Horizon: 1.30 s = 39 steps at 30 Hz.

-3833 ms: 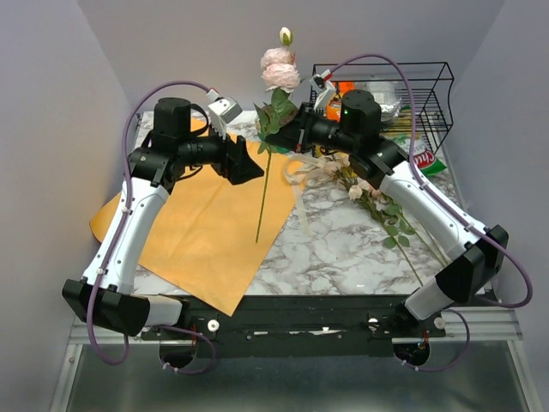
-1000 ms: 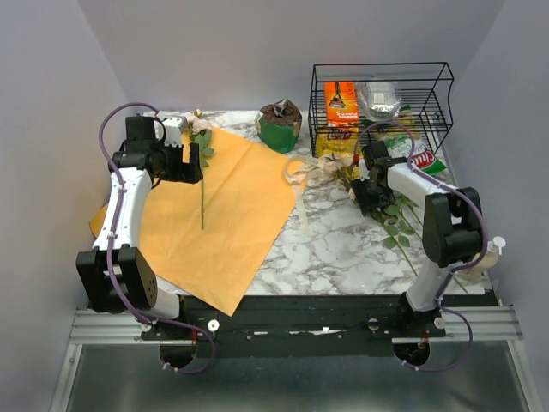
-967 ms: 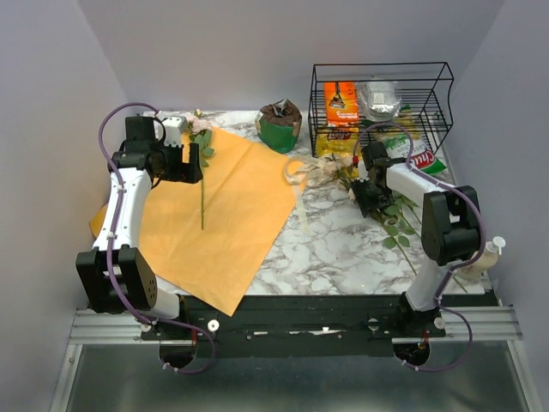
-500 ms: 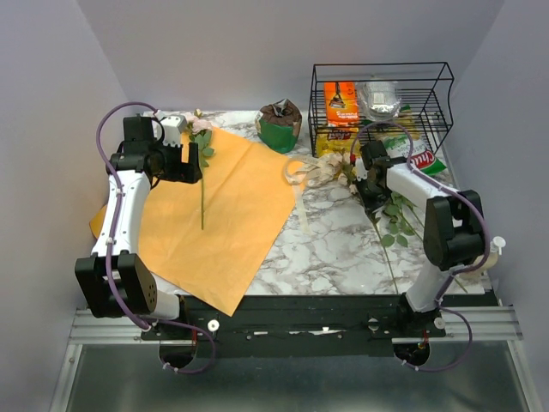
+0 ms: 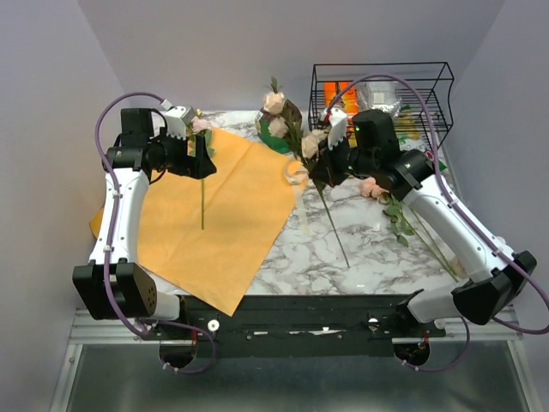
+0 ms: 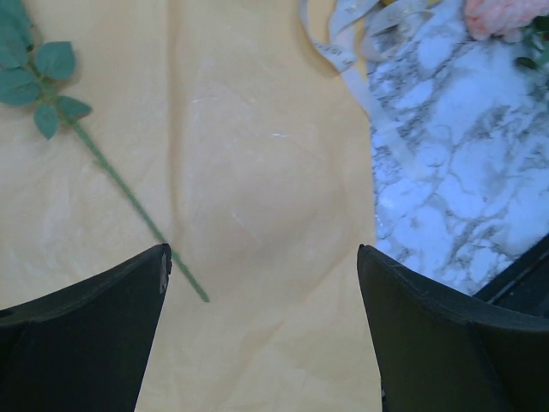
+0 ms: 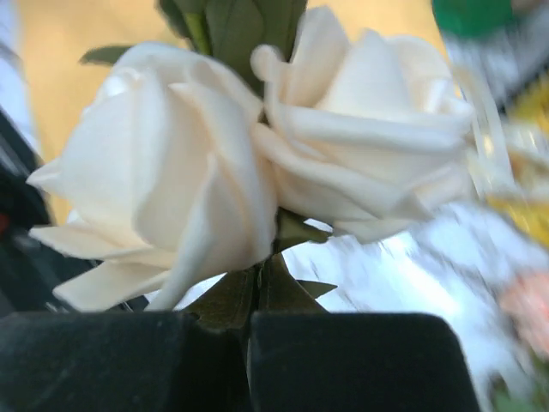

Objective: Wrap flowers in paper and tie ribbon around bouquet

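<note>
– Flowers (image 5: 279,127) sit where, relative to the paper (image 5: 223,232)?
– Just right of its edge, up in the air, pinched in the closed right gripper (image 5: 324,169), long axis slanting toward the near side; I'd carry them leftward. Left gripper (image 5: 202,161) hangs wide open over the paper's far corner

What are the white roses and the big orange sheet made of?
The roses look fake, probably cloth or soft foam: the cream petals are thick, smooth and matte, with very even edges. I can't be sure. The orange sheet looks like thin matte paper: it lies flat and shows faint creases and wrinkles.
</note>
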Each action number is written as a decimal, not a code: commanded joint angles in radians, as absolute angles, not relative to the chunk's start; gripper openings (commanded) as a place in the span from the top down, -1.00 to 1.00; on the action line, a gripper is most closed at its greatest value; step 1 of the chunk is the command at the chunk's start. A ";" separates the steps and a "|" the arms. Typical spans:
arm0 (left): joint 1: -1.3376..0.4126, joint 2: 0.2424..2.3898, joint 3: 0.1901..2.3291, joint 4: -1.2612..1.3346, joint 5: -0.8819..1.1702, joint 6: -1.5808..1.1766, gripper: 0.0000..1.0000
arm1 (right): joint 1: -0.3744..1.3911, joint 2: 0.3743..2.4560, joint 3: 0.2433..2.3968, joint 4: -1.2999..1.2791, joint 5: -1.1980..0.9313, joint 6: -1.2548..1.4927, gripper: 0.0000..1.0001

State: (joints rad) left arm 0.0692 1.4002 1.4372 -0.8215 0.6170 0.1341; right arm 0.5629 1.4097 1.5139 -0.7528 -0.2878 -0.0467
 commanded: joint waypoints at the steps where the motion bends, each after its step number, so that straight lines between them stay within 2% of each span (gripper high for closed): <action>1: 0.028 1.345 1.494 -0.854 0.827 0.112 -0.91 | 0.583 1.405 1.487 -0.232 -0.353 0.399 0.99; 6: -0.037 1.315 1.494 -0.841 0.893 0.100 -0.97 | 0.656 1.576 1.643 -0.169 -0.229 0.508 0.99; 12: -0.109 1.281 1.425 -0.710 0.943 -0.038 -0.97 | 0.729 1.707 1.821 -0.176 -0.259 0.554 0.99; 18: -0.133 1.301 1.394 -0.667 0.864 -0.060 -0.93 | 0.759 1.766 1.908 -0.173 -0.305 0.597 0.99; 20: -0.137 1.315 1.394 -0.650 0.876 -0.081 -0.73 | 0.773 1.781 1.916 -0.173 -0.313 0.595 0.99; 23: -0.138 1.328 1.396 -0.629 0.881 -0.116 0.21 | 0.779 1.792 1.908 -0.173 -0.327 0.606 0.99; 24: -0.137 1.331 1.396 -0.621 0.877 -0.126 0.82 | 0.779 1.799 1.902 -0.173 -0.328 0.610 0.99; 25: -0.135 1.336 1.394 -0.621 0.871 -0.144 1.00 | 0.781 1.801 1.895 -0.173 -0.328 0.611 0.99; 26: -0.132 1.338 1.393 -0.620 0.859 -0.158 1.00 | 0.779 1.807 1.896 -0.175 -0.333 0.604 0.99; 27: -0.124 1.338 1.381 -0.606 0.854 -0.175 1.00 | 0.779 1.816 1.899 -0.179 -0.333 0.597 0.90; 28: -0.115 1.338 1.368 -0.595 0.848 -0.227 1.00 | 0.779 1.821 1.910 -0.210 -0.325 0.574 0.67; 29: -0.080 1.341 1.358 -0.586 0.844 -0.250 1.00 | 0.779 1.822 1.916 -0.233 -0.298 0.560 0.05; 31: -0.037 1.360 1.333 -0.601 0.772 -0.267 1.00 | 0.779 1.812 1.919 -0.311 -0.252 0.499 -0.40; 32: -0.017 1.373 1.330 -0.618 0.732 -0.246 1.00 | 0.778 1.804 1.902 -0.333 -0.192 0.476 -0.99; 36: 0.057 1.469 1.322 -0.669 0.476 -0.157 1.00 | 0.759 1.721 1.793 -0.388 -0.075 0.388 -0.99; 39: 0.066 1.584 1.344 -0.675 0.401 -0.111 1.00 | 0.727 1.675 1.732 -0.440 -0.043 0.331 -1.00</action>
State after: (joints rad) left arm 0.0547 1.4712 1.3392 -0.6346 0.6086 -0.1795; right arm 0.7620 1.7508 1.7985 -0.3321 -0.1547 0.4370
